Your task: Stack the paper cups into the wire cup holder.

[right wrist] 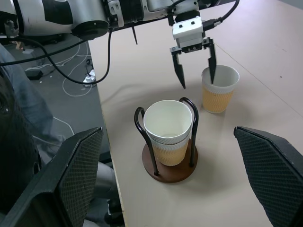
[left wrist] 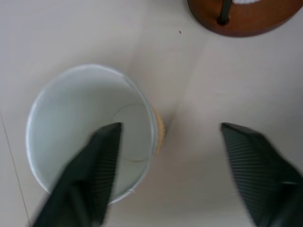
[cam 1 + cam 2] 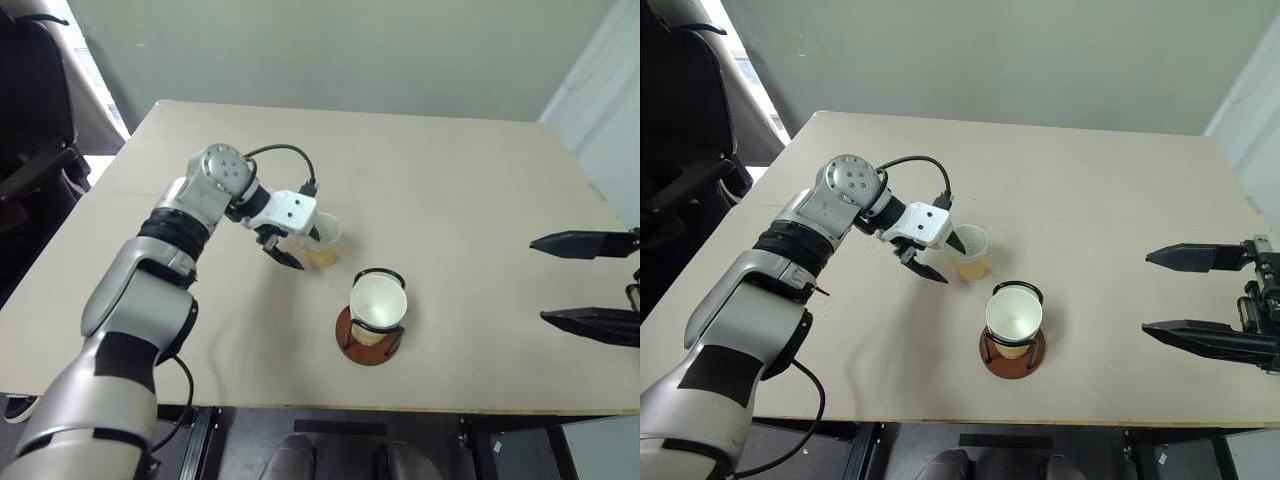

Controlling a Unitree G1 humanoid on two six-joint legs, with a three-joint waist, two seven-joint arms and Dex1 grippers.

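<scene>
Saw soft, even light over table [image 3: 450, 200]. No glare anywhere. Bright window glow came from far corner on my left side. Small soft shadow lay under wire cup holder [image 3: 371, 340] and beside loose paper cup [image 3: 322, 240]. Head views looked clear. Left wrist view was blurry: left gripper [image 2: 170, 175] fingers [image 2: 90, 175] smeared at edges. Right wrist view was sharp, near fingers fuzzy.

Ribbed paper cup [image 1: 217, 90], glossy wooden base [image 1: 169, 171] (black wire loops), matt table [image 3: 450, 200].
</scene>
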